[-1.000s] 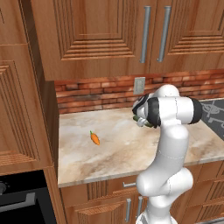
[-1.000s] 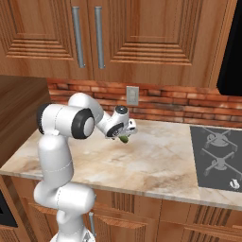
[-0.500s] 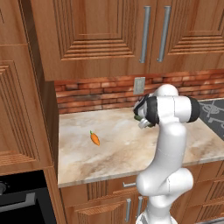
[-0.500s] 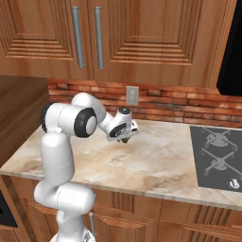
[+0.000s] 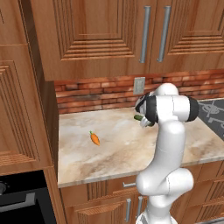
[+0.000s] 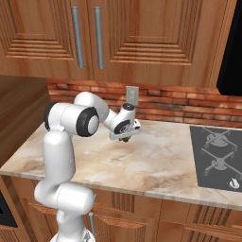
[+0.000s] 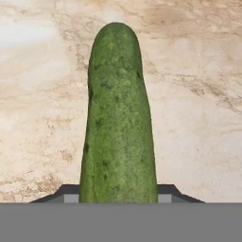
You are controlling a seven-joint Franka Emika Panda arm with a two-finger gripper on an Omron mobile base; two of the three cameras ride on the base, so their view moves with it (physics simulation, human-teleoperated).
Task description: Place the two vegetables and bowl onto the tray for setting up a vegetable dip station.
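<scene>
**Cucumber between the jaws, carrot off to the side**

While the arm reaches low over the marble counter point(image 6: 156, 165), the claw point(image 6: 125, 137) sits just above the stone, well short of the brick backsplash point(image 5: 100, 94) beyond it.

- Cooktop point(image 6: 218, 158): well off to one side of the claw, across bare counter.
- Cucumber point(image 7: 118, 118): directly under and ahead of the claw, dark green. In the hand view its long axis runs straight away from the fingers, near end sunk between the two tips, far end rounded. A green sliver pokes out below the hand in both base views.
- Carrot point(image 5: 94, 138): small, orange, lying well apart from the claw on the side away from the cooktop.

Claw state: jaws flank the cucumber's near end; whether they have clamped it I cannot tell.

Judgement: the grip lies across the cucumber's width, which suits a lift.
</scene>
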